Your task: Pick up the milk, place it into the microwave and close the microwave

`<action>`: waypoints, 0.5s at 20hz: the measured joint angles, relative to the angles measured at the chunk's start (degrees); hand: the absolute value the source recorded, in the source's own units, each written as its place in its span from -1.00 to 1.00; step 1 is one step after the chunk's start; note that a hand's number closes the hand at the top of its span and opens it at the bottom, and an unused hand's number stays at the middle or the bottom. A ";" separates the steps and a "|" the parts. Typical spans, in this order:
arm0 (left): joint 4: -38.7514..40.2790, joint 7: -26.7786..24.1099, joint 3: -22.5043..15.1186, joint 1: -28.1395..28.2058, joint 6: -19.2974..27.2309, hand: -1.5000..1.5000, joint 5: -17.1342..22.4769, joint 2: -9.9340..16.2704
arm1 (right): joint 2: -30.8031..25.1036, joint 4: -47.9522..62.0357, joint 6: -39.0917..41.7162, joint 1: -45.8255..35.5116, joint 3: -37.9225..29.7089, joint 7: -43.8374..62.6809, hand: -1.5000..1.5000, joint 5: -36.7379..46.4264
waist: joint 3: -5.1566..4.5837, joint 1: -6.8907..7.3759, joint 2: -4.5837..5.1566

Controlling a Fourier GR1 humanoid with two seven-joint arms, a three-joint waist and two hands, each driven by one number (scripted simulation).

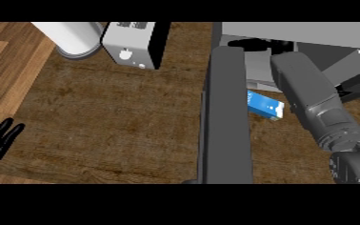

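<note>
the microwave [281, 31] sits at the top right of the wooden counter [105, 124], and its dark grey door [226, 119] is swung open, sticking out toward the bottom of the view like a long bar. the milk [265, 104] is a small blue and white carton. it lies tipped on its side on the counter, just to the right of the open door and in front of the microwave's opening. the right arm [313, 105] reaches up past the milk toward the microwave, and the right hand is hidden, so i cannot tell if it is open or closed. the left hand [8, 133] rests at the left edge with its fingers straight and holds nothing. a white toaster [130, 43] and a white jar [74, 38] stand at the top left
</note>
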 measured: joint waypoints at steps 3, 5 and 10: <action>-0.46 -0.79 -0.94 0.75 -1.07 -1.00 -1.41 -1.33 | -0.72 -0.23 1.93 1.41 -0.51 -1.25 -1.00 -0.52 | -0.04 -0.91 -0.60; 0.49 -1.61 -2.05 0.46 -2.12 -1.00 -2.50 -2.39 | -0.81 -0.27 3.93 3.01 -0.82 -2.77 -1.00 -0.90 | -0.07 -1.75 -0.90; 2.32 -2.99 -5.06 1.18 -6.32 -1.00 -3.95 -3.84 | -1.26 -0.40 13.47 4.94 -2.47 -4.89 -1.00 -3.09 | -0.10 -3.15 -1.64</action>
